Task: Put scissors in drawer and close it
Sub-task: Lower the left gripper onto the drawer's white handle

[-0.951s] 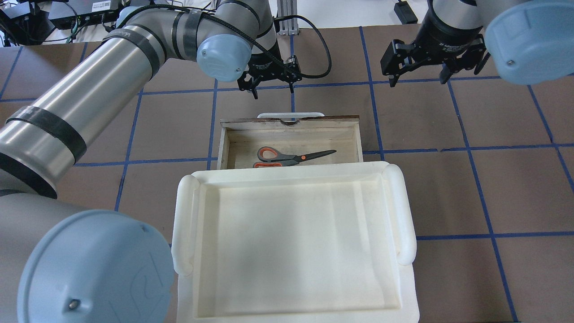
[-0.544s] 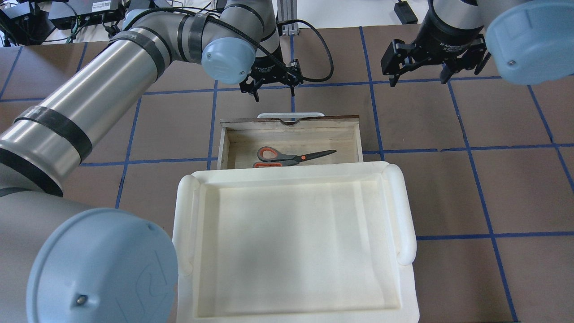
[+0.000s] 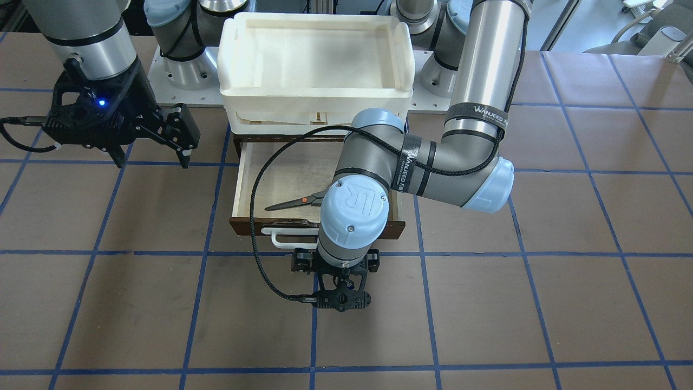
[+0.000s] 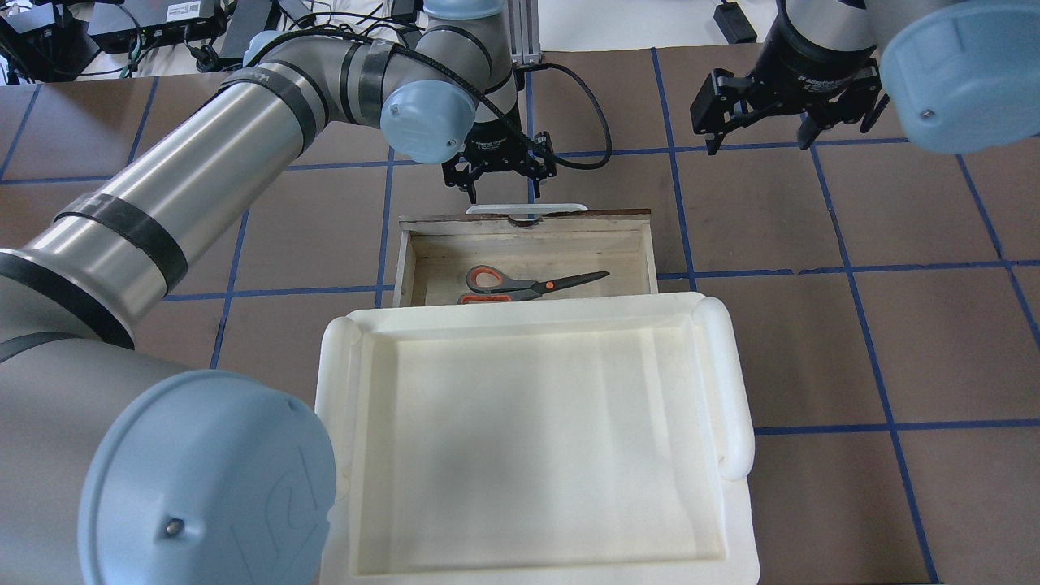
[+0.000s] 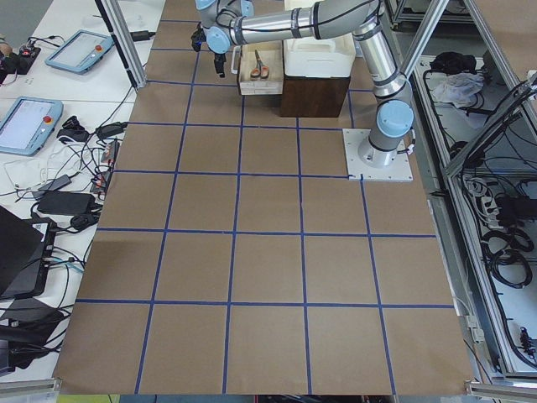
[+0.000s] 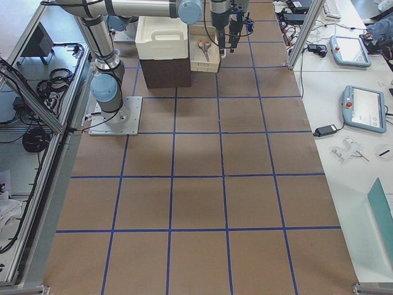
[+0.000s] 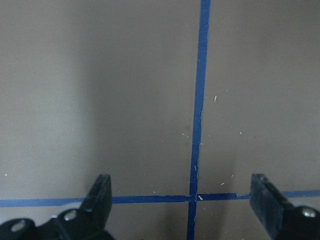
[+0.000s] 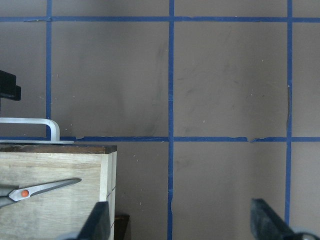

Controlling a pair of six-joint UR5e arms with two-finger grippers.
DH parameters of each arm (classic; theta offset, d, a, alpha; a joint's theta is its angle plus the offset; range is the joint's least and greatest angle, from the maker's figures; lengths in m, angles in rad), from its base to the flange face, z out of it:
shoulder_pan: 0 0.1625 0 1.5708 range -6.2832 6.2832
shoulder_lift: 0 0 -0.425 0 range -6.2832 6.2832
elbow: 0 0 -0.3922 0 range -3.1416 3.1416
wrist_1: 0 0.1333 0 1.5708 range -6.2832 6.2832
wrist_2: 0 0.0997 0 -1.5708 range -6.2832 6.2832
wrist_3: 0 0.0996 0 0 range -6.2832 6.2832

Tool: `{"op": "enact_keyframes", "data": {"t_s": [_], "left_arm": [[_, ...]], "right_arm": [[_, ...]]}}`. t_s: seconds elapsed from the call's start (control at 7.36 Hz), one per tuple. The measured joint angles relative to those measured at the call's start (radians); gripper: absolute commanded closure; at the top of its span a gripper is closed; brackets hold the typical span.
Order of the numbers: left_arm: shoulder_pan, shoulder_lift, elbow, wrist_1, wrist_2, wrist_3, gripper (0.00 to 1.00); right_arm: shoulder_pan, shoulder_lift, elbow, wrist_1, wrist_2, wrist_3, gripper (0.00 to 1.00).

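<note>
While the scissors [image 4: 532, 283] are lying flat inside the pulled-out drawer [image 4: 404, 260], blades pointing toward the robot's right, the left gripper [image 4: 502, 188] is hanging just beyond the white handle [image 4: 561, 208], its fingers [image 7: 102, 192] spread wide and holding nothing. The right gripper [image 4: 757, 145] is hovering well off to the drawer's right, likewise spread wide and empty.

We find the scissors [image 4: 532, 283] in the drawer [image 4: 404, 260], which juts out from under the tray [image 4: 735, 382]. Our left gripper [image 4: 504, 188] hangs just beyond the handle [image 4: 528, 208], our right gripper [image 4: 759, 146] well off to the drawer's right.
</note>
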Motion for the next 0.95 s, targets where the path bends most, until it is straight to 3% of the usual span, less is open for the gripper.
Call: {"op": "enact_keyframes", "data": {"t_s": [0.95], "left_arm": [[-0.012, 0.007, -0.012, -0.053, -0.009, 0.016, 0.00]], "right_arm": [[0.000, -0.001, 0.000, 0.001, 0.001, 0.009, 0.00]]}}
